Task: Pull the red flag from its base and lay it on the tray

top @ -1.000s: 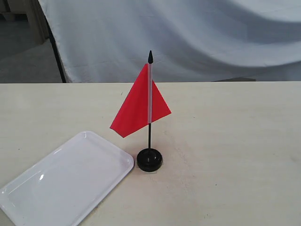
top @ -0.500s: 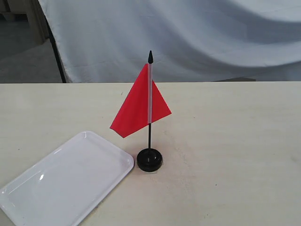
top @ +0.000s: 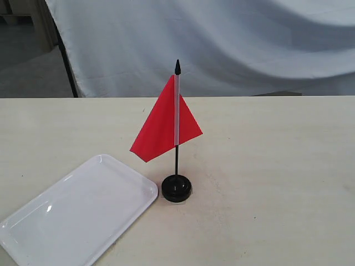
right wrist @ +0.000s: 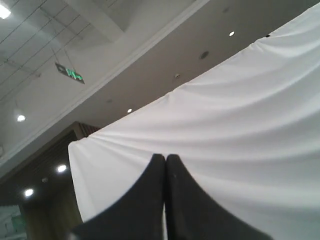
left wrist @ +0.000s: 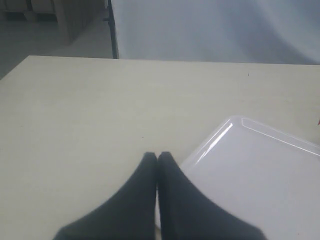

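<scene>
The red flag (top: 163,126) stands upright on its thin black pole, planted in the round black base (top: 176,188) at the middle of the table. The white tray (top: 72,213) lies just left of the base, near the front left corner. Neither gripper shows in the exterior view. My left gripper (left wrist: 157,156) is shut and empty, hovering by the tray's rim (left wrist: 235,122). My right gripper (right wrist: 165,158) is shut and empty too, pointing up at a white cloth backdrop (right wrist: 240,115); no task object appears in its view.
A beige tabletop (top: 277,166) stretches right of the flag. A white cloth backdrop (top: 222,44) hangs behind the table's far edge, with a dark stand leg (top: 67,66) at its left.
</scene>
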Robot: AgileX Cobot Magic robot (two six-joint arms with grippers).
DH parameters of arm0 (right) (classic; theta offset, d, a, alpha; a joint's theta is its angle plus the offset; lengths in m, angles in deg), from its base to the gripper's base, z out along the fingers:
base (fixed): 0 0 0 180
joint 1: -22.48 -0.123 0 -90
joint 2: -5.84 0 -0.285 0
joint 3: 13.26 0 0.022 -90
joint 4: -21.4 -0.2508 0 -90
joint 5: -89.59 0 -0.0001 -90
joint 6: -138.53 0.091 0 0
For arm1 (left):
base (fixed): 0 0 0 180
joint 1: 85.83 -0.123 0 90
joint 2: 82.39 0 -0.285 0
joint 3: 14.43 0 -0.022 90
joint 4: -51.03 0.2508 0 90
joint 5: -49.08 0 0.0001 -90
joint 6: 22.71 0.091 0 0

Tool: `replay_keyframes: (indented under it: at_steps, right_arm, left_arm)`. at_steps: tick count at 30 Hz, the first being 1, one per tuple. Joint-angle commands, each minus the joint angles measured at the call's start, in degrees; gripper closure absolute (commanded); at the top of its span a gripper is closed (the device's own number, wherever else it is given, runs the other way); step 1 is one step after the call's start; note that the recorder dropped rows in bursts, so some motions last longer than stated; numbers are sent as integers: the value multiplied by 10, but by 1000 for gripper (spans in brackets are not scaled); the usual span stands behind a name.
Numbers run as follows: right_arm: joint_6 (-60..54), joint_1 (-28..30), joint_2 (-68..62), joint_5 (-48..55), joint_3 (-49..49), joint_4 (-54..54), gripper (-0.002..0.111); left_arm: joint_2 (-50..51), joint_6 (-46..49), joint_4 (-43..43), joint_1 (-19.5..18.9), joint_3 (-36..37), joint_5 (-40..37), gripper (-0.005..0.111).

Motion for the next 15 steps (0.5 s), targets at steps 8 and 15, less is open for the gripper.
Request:
replay_keyframes:
  at_steps: [8, 15]
  right_arm:
    - [-39, 2, -354, -191, 40, 252, 109]
    - [-102, 2, -774, -325, 135, 455, 109]
  left_arm:
    - [-1, 1, 0, 5, 1, 1, 107]
    - [-1, 1, 0, 5, 1, 1, 107]
